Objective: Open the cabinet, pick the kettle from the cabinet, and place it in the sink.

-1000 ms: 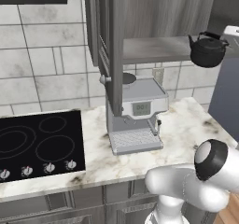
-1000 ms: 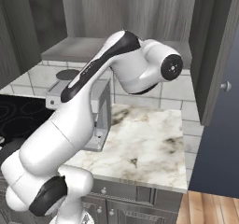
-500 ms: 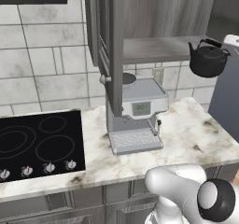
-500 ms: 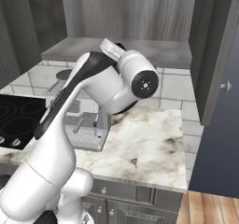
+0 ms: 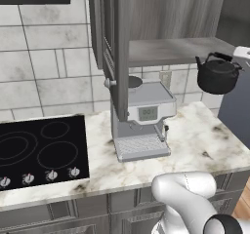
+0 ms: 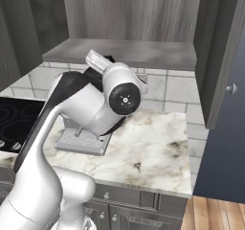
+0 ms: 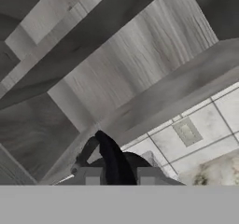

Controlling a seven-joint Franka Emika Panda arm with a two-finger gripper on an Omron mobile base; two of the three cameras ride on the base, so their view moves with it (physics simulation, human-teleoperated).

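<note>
The dark grey wall cabinet (image 5: 171, 28) stands open, its left door (image 5: 119, 57) edge-on to me with a round knob (image 5: 111, 82). The inner shelf (image 5: 171, 50) is bare. The black kettle (image 5: 217, 74) hangs in the air just off the shelf's right end, above the counter. My gripper (image 5: 242, 52) holds it from the front at the picture's right edge. In the hand view the gripper (image 7: 119, 176) is shut on the kettle's arched handle (image 7: 109, 155), with the round body (image 7: 137, 164) below. In the right base view my arm hides the kettle. The sink is out of view.
A boxy silver coffee machine (image 5: 141, 118) stands on the marble counter (image 5: 195, 140) under the cabinet. A black cooktop (image 5: 39, 150) lies to its left. The cabinet's right door (image 6: 220, 56) is swung open with its knob (image 6: 231, 87) outward. A dark blue panel (image 5: 237, 108) borders the counter's right end.
The kettle has come down from shelf height to below the shelf, still in my gripper. My arm's elbow has folded lower.
</note>
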